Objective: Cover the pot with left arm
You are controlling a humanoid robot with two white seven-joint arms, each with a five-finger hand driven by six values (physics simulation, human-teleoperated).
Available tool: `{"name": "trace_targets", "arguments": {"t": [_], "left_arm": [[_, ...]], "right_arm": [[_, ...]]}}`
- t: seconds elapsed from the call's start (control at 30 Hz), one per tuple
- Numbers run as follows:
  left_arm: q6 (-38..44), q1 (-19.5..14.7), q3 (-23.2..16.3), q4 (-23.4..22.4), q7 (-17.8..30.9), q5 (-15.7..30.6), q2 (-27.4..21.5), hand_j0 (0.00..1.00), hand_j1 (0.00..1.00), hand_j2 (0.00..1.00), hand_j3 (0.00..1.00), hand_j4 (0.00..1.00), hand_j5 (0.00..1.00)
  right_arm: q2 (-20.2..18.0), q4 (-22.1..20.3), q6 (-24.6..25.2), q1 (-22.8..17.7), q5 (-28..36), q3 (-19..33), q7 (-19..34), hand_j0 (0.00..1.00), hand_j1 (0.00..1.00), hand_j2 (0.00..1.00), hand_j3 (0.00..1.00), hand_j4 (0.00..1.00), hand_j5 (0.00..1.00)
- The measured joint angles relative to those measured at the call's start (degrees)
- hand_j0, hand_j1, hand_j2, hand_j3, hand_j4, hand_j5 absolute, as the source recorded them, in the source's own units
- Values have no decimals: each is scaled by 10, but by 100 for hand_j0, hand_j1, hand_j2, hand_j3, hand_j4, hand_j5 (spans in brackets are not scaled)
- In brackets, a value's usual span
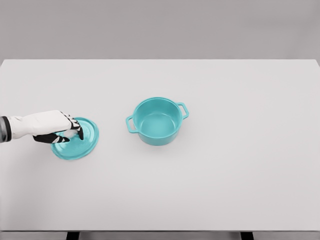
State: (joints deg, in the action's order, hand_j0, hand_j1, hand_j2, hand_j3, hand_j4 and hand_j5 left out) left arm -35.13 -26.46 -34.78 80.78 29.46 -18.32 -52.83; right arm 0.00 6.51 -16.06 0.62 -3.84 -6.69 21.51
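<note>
The left robot hand (60, 129) reaches in from the left edge of the head view, its white forearm lying low over the pale counter (210, 190). The robot hand sits on top of the teal lid (80, 142), covering the lid's upper left part. Its dark-tipped fingers (77, 129) are curled downward toward the middle of the lid, with the thumb tucked beneath the palm on the near side. They appear to close around the lid's centre, where a knob would be, but the knob itself is hidden under the fingers, so whether they truly grip it cannot be told for sure.

The lid lies flat on the counter, directly under the robot hand, and its round rim shows clear on the right and near sides.

The teal pot (157, 121) stands upright and uncovered on the counter, well apart from the robot hand, off to its right and slightly farther from the robot. Its inside is bare and visible. One of its two small handles points toward the robot hand's side, the other points away to the far right. Pot and lid do not touch; a stretch of bare counter lies between them.

The right arm is out of sight.
</note>
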Motion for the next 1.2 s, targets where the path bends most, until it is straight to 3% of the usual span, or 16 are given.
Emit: {"name": "trace_targets", "arguments": {"t": [0.3,0.83,1.2], "left_arm": [[0,3,1,18,-3,-2,-4,48,48,48,48,48,48],[0,-6,10,91,1,-3,-34,49,49,49,49,49,49],[-1,-41,9,101,-4,2,-36,49,49,49,49,49,49]], "right_arm": [[0,0,0,0,0,0,0,100,100,100,100,100,100],[0,0,0,0,0,0,0,100,100,100,100,100,100],[0,0,0,0,0,0,0,100,100,100,100,100,100]]}}
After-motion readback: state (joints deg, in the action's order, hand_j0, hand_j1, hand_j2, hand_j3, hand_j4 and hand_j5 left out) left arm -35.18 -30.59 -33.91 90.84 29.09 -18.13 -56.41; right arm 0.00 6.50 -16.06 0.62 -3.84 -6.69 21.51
